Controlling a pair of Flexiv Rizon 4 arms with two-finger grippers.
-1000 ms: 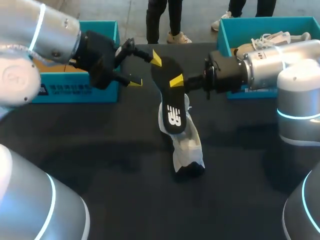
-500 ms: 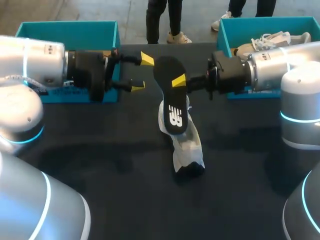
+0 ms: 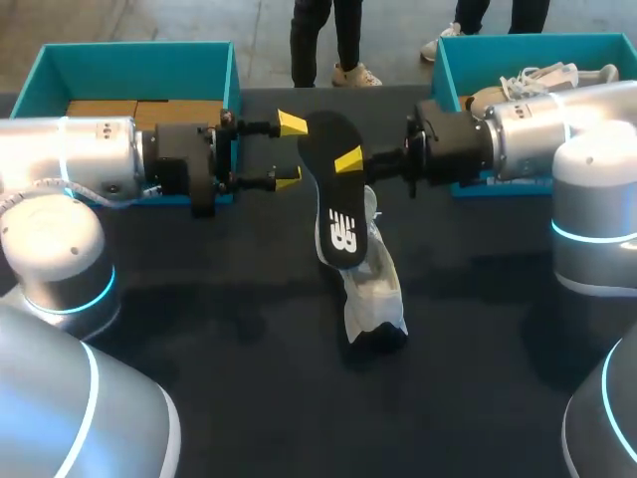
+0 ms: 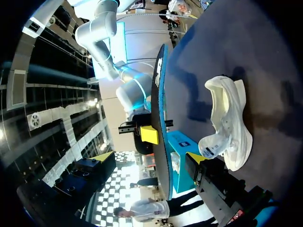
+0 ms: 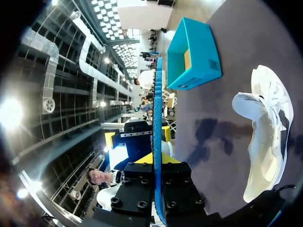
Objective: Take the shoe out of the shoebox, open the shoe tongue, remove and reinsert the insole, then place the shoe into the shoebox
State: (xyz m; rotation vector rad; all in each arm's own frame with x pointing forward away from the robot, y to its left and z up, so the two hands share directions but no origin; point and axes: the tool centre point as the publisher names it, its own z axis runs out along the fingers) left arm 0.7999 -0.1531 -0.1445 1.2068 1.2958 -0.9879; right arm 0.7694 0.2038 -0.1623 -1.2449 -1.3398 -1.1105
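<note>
My right gripper point(image 3: 350, 161) is shut on a black insole point(image 3: 336, 189) and holds it in the air on its edge, blue underside showing in the wrist views point(image 5: 157, 109). The white shoe point(image 3: 376, 294) lies on the dark table under the insole's lower end. My left gripper point(image 3: 290, 149) stands open just left of the insole's upper end, one yellow tip above the other. In the left wrist view the insole point(image 4: 158, 118) runs edge-on between my left gripper's point(image 4: 151, 157) spread fingers, and the shoe point(image 4: 227, 123) lies beyond.
A teal shoebox point(image 3: 129, 55) with brown cardboard inside stands at the back left, behind my left arm. A second teal box point(image 3: 448, 70) with pale shoes point(image 3: 537, 78) stands at the back right. Bare dark table point(image 3: 199, 349) lies in front.
My left arm has swung down and levelled out, bringing its open gripper square to the insole's upper end. The right gripper, insole and shoe have hardly moved.
</note>
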